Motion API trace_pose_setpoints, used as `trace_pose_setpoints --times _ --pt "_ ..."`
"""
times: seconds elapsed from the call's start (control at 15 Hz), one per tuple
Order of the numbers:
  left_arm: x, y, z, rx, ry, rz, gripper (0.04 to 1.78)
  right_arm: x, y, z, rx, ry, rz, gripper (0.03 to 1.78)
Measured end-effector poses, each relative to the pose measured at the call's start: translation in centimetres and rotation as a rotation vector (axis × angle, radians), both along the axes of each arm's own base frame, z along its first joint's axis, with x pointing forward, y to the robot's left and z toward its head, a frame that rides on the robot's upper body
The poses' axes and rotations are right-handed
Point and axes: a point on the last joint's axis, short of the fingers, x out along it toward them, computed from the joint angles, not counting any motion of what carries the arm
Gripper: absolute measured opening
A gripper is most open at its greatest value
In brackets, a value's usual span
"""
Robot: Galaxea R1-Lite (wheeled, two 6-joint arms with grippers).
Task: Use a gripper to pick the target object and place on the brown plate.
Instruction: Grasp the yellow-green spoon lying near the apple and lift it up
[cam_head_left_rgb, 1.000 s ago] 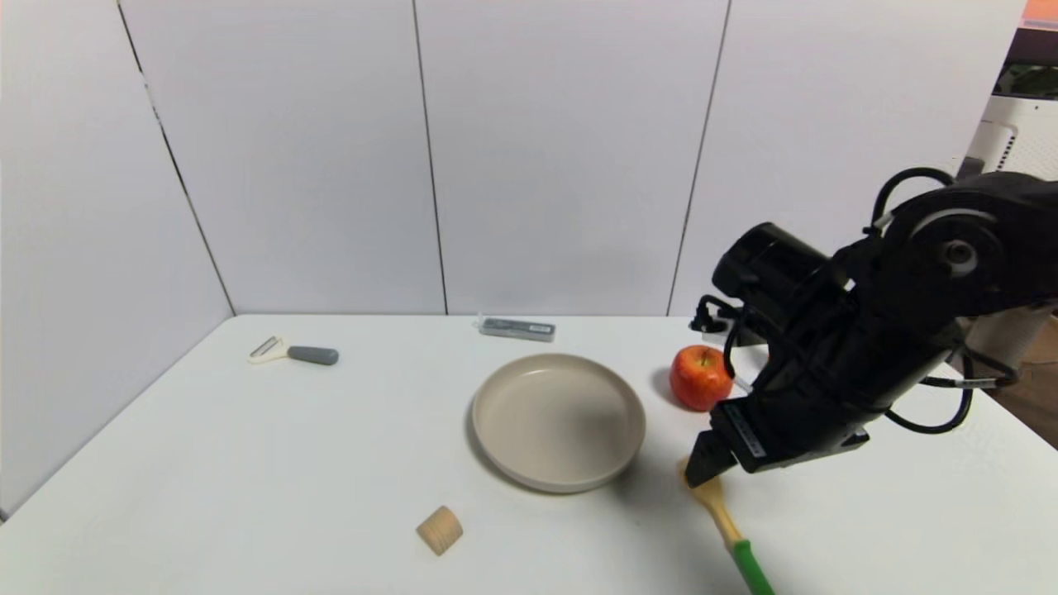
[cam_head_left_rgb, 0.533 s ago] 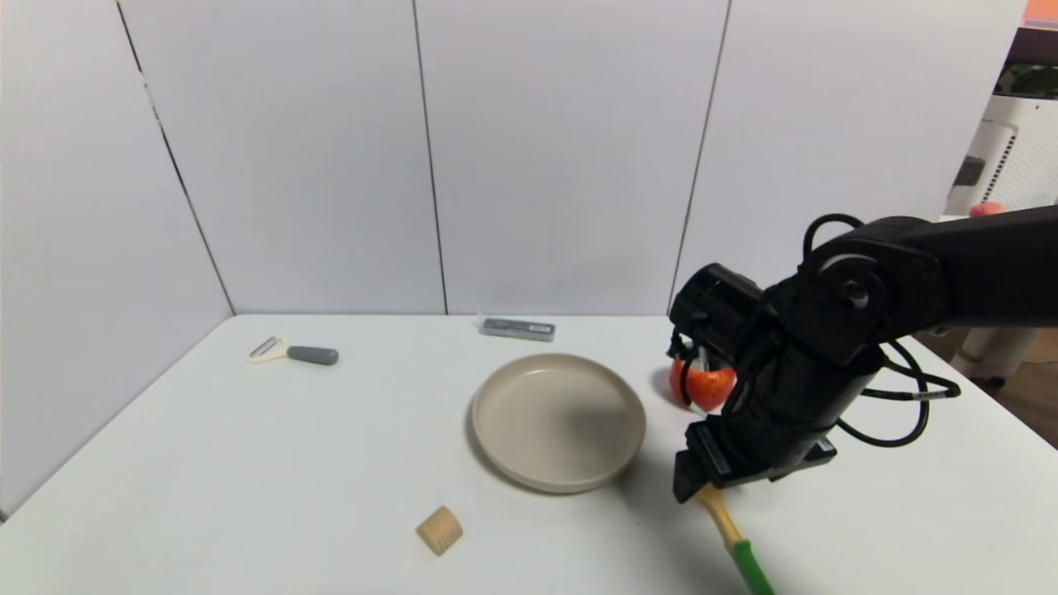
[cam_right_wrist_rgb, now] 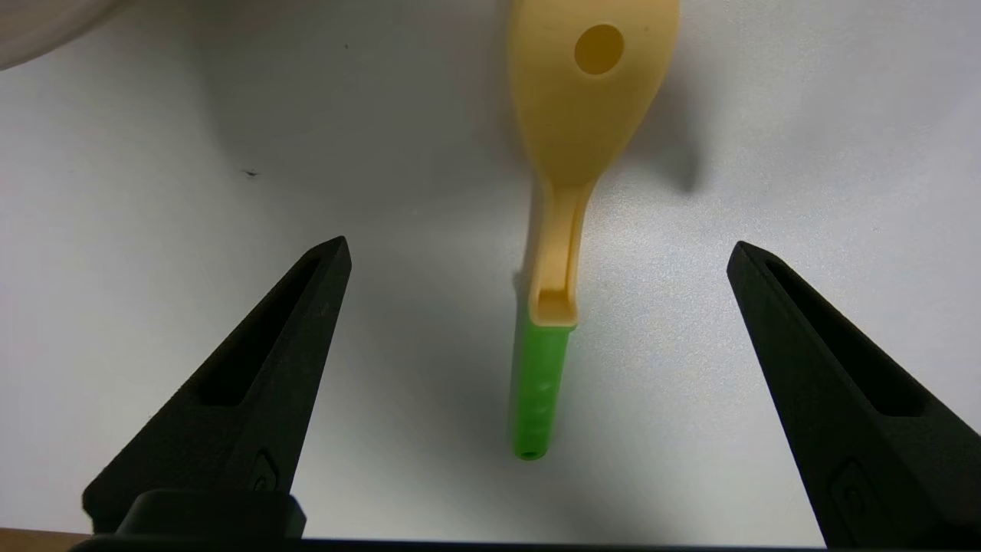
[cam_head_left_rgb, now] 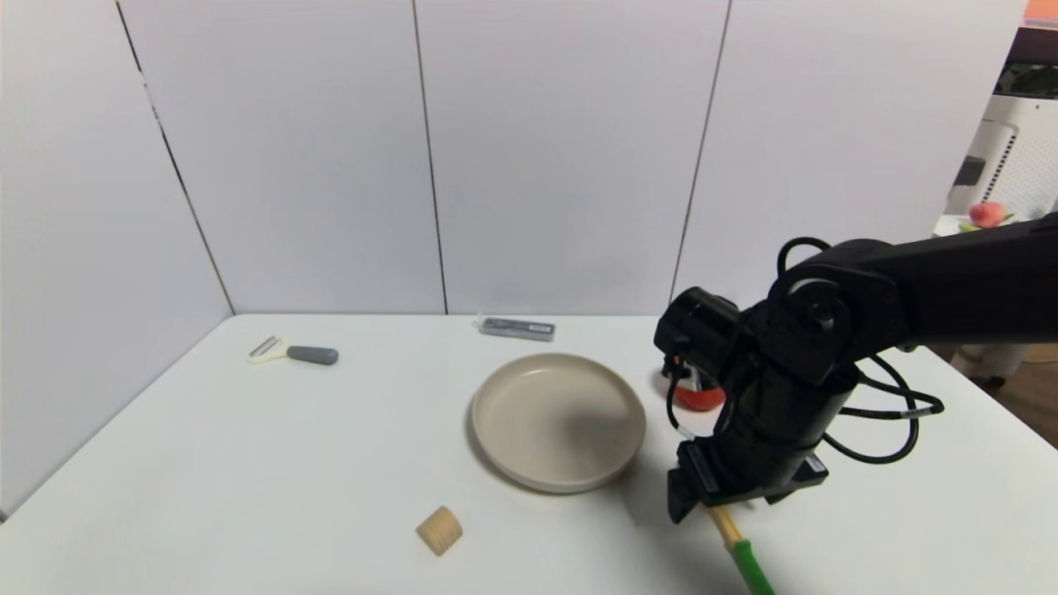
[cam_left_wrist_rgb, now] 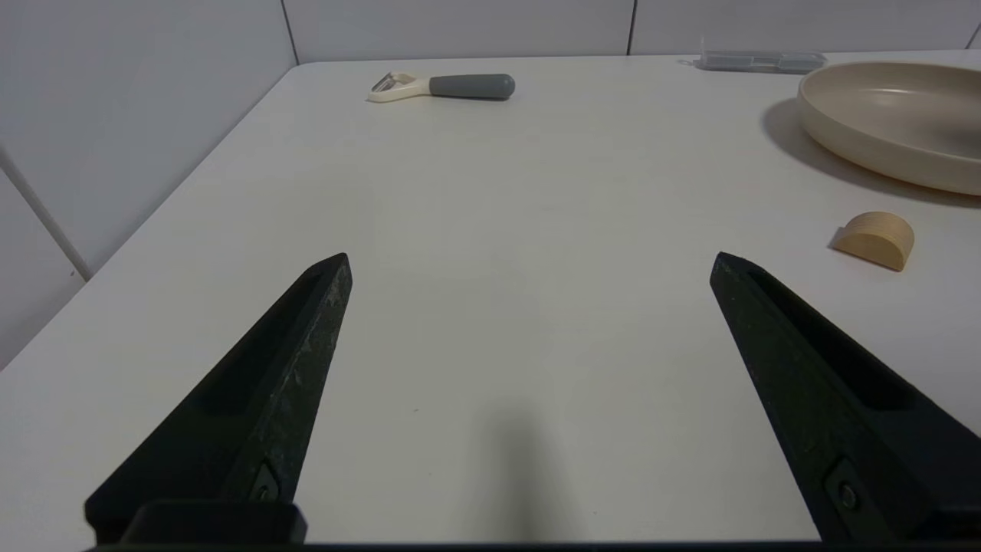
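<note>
Wooden spoon (cam_right_wrist_rgb: 571, 192) is lying on the worktop (cam_head_left_rgb: 248, 463) just right of the plate (cam_head_left_rgb: 559, 420); the right gripper (cam_right_wrist_rgb: 536, 253) is hanging above with fingers spread, straddling its handle for pinching.

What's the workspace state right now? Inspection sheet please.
Surface: white table, one small dark speck near the plate.
Job's things: spoon flat on the table, untouched; plate bare, left of it.
Clutter: apple behind the arm, wooden cylinder, peeler, grey box at the far edge.
Grippers: right gripper open, fingers either side of the spoon handle, not touching; left gripper open, parked over bare table.
Cables: black loops hanging off the right wrist.
Surroundings: white wall panels.
</note>
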Motion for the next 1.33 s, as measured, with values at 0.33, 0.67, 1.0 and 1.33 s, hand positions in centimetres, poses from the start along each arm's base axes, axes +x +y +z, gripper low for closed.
trace_pose_setpoints --times 0.33,0.67,1.0,1.33 --pt "0.0 0.0 0.0 -0.001 0.0 0.0 1.69 0.1 -0.2 -0.2 -0.025 -0.003 -0.007 1.7" --pt "0.0 0.0 0.0 0.0 0.0 0.0 1.69 0.3 0.0 -0.7 -0.039 -0.022 -0.028 1.7" --pt "0.0 0.0 0.0 -0.001 0.0 0.001 1.69 0.4 0.6 -1.3 -0.056 -0.022 -0.052 1.7" --pt "0.0 0.0 0.0 -0.001 0.0 0.0 1.69 0.0 0.4 -0.9 -0.054 -0.027 -0.053 1.7"
